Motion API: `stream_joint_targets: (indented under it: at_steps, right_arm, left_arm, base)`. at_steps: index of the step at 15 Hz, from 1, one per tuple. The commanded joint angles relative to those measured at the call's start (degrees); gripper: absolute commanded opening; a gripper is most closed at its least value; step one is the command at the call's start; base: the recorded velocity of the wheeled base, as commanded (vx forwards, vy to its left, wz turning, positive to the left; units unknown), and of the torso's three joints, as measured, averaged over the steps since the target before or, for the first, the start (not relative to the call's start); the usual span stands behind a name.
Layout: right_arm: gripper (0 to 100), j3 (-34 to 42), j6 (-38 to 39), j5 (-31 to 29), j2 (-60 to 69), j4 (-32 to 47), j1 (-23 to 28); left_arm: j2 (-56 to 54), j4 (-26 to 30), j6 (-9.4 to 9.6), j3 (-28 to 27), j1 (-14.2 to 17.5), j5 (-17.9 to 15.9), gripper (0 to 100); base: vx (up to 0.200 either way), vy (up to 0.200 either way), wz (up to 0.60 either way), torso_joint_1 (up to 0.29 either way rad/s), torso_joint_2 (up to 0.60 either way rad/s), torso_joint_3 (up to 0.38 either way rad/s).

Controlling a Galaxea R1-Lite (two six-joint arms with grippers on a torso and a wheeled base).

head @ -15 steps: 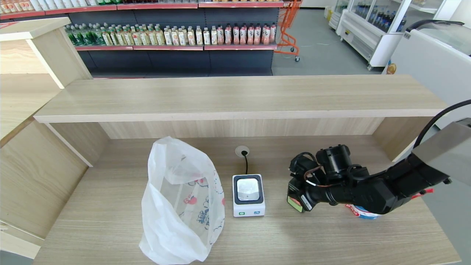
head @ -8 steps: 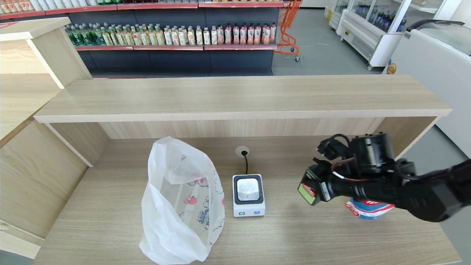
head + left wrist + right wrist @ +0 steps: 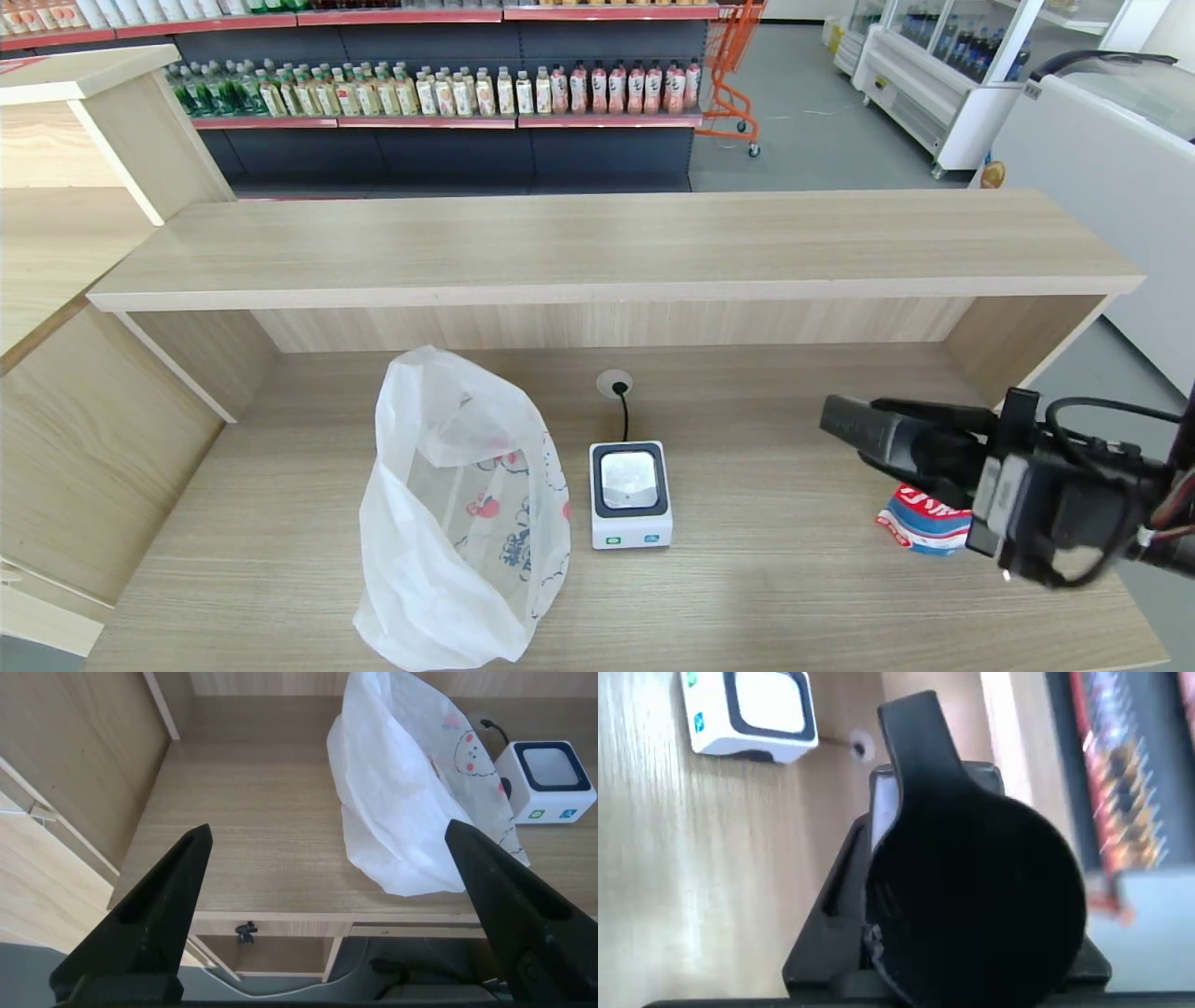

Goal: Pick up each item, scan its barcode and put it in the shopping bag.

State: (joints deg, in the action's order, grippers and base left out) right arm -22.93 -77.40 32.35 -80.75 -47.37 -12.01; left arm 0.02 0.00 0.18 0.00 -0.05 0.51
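A white plastic shopping bag (image 3: 462, 509) stands open on the wooden counter (image 3: 747, 597), left of the white barcode scanner (image 3: 630, 495). A red, white and blue snack packet (image 3: 920, 527) lies flat near the counter's right end. My right gripper (image 3: 850, 417) hangs high above the packet, its fingers pointing toward the scanner, partly closed and holding a black object. My left gripper (image 3: 327, 905) is open and empty at the counter's front left, with the shopping bag (image 3: 411, 784) and the scanner (image 3: 551, 779) beyond it.
A raised ledge (image 3: 607, 247) runs along the back of the counter, with side walls at both ends. The scanner's cable (image 3: 621, 411) goes into a hole behind it. Bare counter lies between the scanner and the packet.
My right arm has swung right, away from the scanner, and turned at the wrist. The snack packet it partly covered now shows more fully. Bag, scanner and packet have not moved.
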Motion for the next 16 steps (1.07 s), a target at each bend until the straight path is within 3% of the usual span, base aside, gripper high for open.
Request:
stream_joint_targets:
  at_steps: [1,2,4,6,11,16]
  right_arm:
    - [0,0.52,-27.89,17.66,-1.16,5.89,-1.62]
    - [0,0.43,-42.57,21.08,-2.04,16.0,-3.37]
    - [0,-0.18,-59.1,21.44,-1.16,30.94,-4.87]
    - [0,-0.27,-69.56,22.05,-1.6,35.86,-8.38]
    - [0,-4.76,-78.17,25.65,-4.33,35.51,-21.04]
    - [0,-6.95,-82.3,26.09,-4.5,35.42,-22.01]
  left_arm:
    - [-0.02,0.0,-0.01,0.0,-0.04,0.02,100]
    - [-0.02,0.0,-0.01,0.0,0.05,0.02,100]
    - [-0.02,0.0,-0.01,0.0,-0.04,0.02,100]
    - [-0.02,0.0,-0.01,0.0,-0.04,0.02,100]
    - [-0.02,0.0,-0.01,0.0,0.05,0.02,100]
    - [-0.02,0.0,-0.01,0.0,0.05,0.02,100]
  base:
    - [0.0,0.0,0.0,0.0,0.0,0.0]
    - [0.0,0.0,0.0,0.0,0.0,0.0]
    - [0.0,0.0,0.0,0.0,0.0,0.0]
    - [0.0,0.0,0.0,0.0,0.0,0.0]
    - [0.0,0.0,0.0,0.0,0.0,0.0]
    - [0.0,0.0,0.0,0.0,0.0,0.0]
